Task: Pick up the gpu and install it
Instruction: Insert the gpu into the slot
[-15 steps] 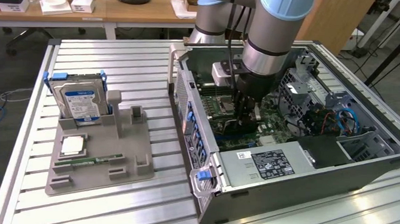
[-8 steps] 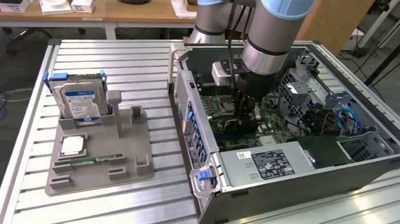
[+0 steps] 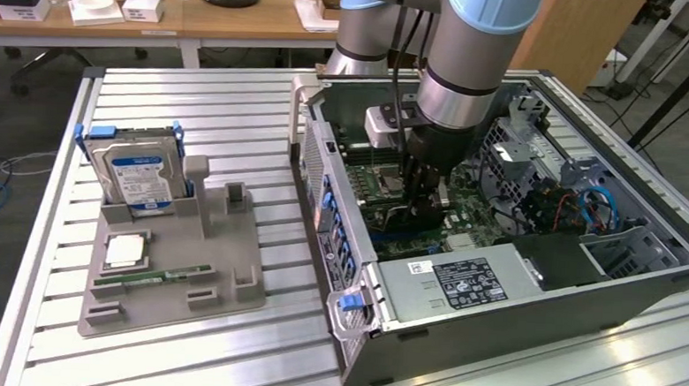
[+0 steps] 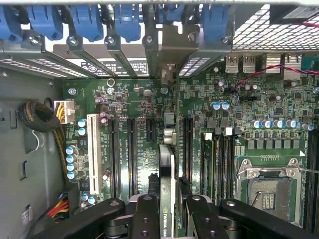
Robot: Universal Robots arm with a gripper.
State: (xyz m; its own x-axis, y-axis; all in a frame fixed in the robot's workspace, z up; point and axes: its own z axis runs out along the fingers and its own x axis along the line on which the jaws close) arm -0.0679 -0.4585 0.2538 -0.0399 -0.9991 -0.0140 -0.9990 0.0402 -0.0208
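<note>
One gpu pinched edge-on in my gripper; I judge it must stay square over the motherboard slot.

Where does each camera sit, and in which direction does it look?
Exterior view: off the arm, high, looking down on the open computer case, with the arm reaching inside.
Wrist view: on the wrist, looking down at the motherboard, with the gripper shut on the gpu.
Shared: case, gripper.
</note>
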